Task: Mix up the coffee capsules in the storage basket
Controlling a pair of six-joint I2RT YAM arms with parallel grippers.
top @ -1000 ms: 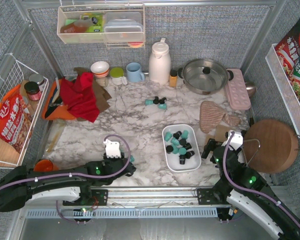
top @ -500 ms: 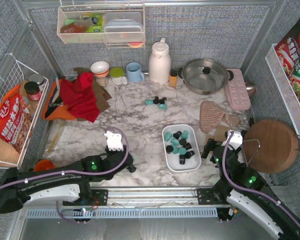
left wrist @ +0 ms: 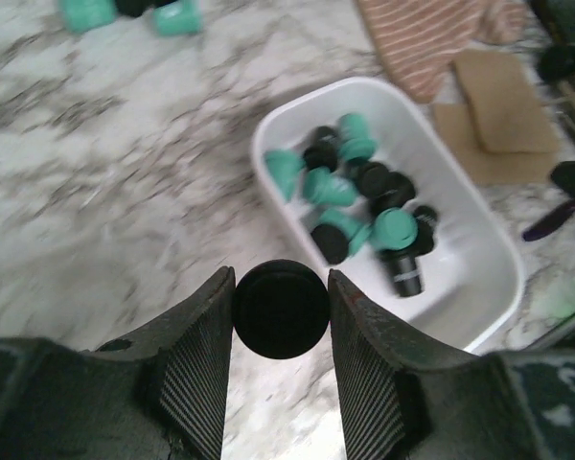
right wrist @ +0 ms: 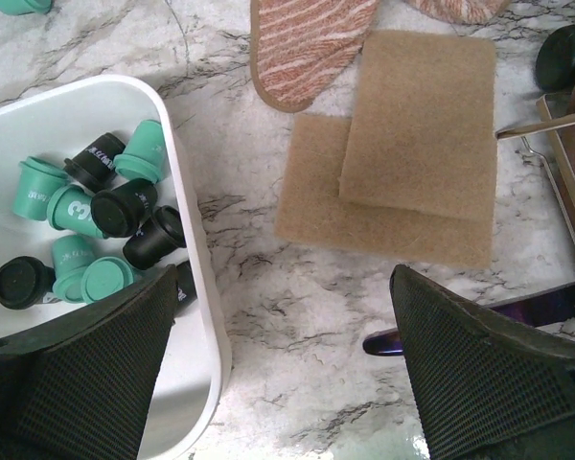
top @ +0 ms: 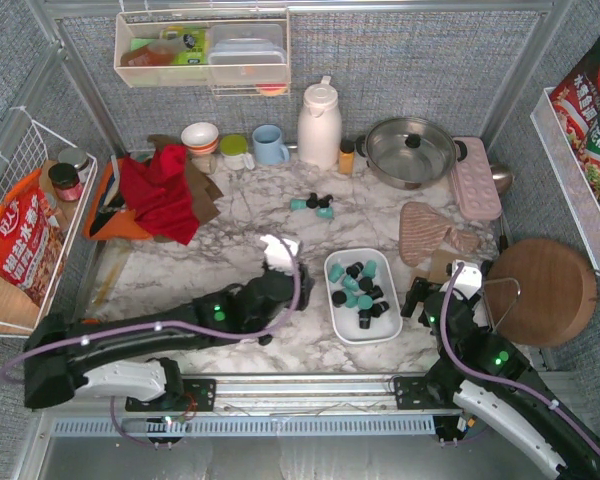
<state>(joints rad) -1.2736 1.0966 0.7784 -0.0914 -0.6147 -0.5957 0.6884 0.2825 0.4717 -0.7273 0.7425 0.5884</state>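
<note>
Between the ribbed pads of the left gripper: pinches one black capsule, round face toward the wrist camera, jaws roughly half apart and touching it on both sides. Hangs clear above the marble table. Ahead and to the right of the fingertips, meets the storage basket, with the coffee capsules, teal and black, heaped toward one end and the other end bare white. Further ahead to the left, shows a few loose capsules on the marble, well apart from the basket. Reaches forward and rightward on the left arm, stretched low from its base, wrist just left of the basket.

At the right gripper: stands wide, holds nothing, touches nothing. Hovers over marble just right of the basket. Straight ahead of the fingers, faces two overlapping brown pads and, beyond them, a striped cloth mitt. Rises on the right arm, bent up from its base, wrist pointing more level than down.
</note>
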